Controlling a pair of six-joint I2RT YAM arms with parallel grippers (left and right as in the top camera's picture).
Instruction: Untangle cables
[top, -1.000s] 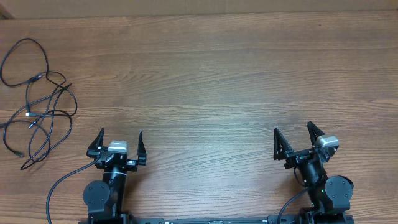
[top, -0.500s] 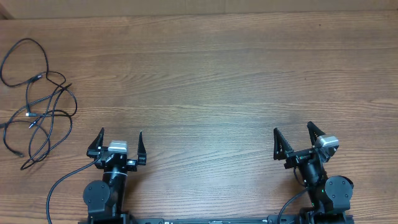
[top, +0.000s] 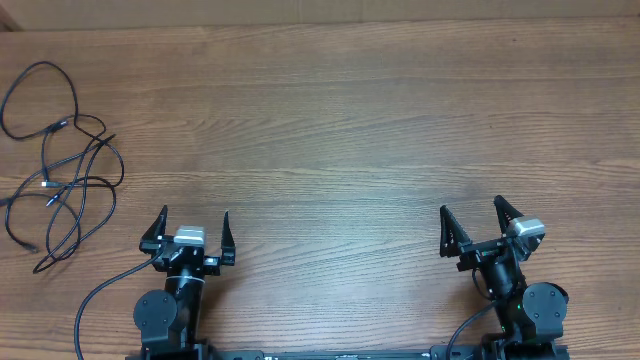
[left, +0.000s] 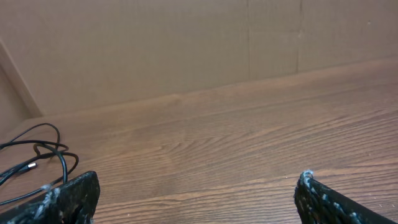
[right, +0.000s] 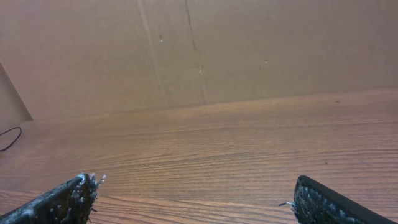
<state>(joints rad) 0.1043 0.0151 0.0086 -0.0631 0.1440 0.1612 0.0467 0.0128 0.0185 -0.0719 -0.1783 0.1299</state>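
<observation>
At near table edge | table (top: 350, 120): broad wood span ahead, open room for both arms | left gripper (top: 194, 214), right gripper (top: 470, 205): jaws spread wide, nothing held, parked well apart, judged a ready pose | cables (top: 65, 165): one loose tangle far left, nearest left arm, little margin toward frame edge

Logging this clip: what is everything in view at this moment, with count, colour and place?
cables: one tangle of several, exact count unclear; black; far left of the table, apart from both hands
table: one; brown wood grain; fills the overhead view
wall: one; beige, panelled; behind the table's far edge
left hand: one; black; near edge, left side; open, empty
right hand: one; black; near edge, right side; open, empty
</observation>
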